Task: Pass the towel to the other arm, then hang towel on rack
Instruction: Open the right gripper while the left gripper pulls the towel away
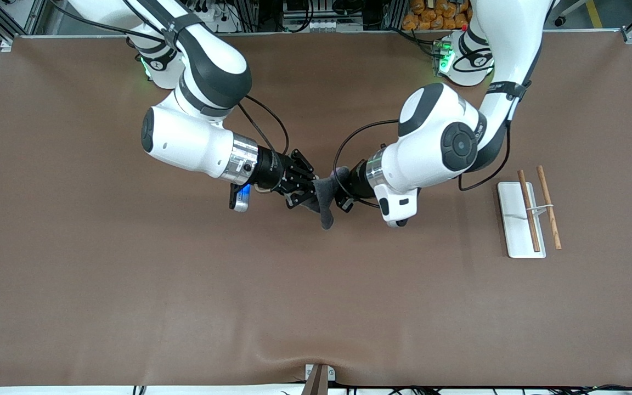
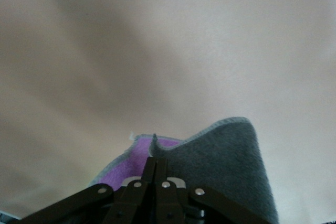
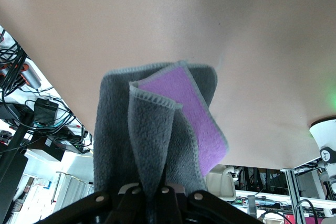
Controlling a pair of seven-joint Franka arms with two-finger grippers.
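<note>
Brown cloth covers the table (image 1: 129,285) in the front view, and over its middle the two white jointed arms meet. Between them hangs the small dark grey soft towel (image 1: 324,197), up in the air. The right claw (image 1: 308,184) is clamped on the towel, and the left claw (image 1: 342,189) is clamped on it too. The white flat rack with two brown wooden rods (image 1: 522,219) lies on the table toward the left arm's end, well apart from the towel.

From the left wrist, the left claw (image 2: 156,169) pinches the towel (image 2: 231,166) at its pale stitched edge; a purple side shows.

From the right wrist, the right claw (image 3: 149,192) grips the folded towel (image 3: 152,129).
</note>
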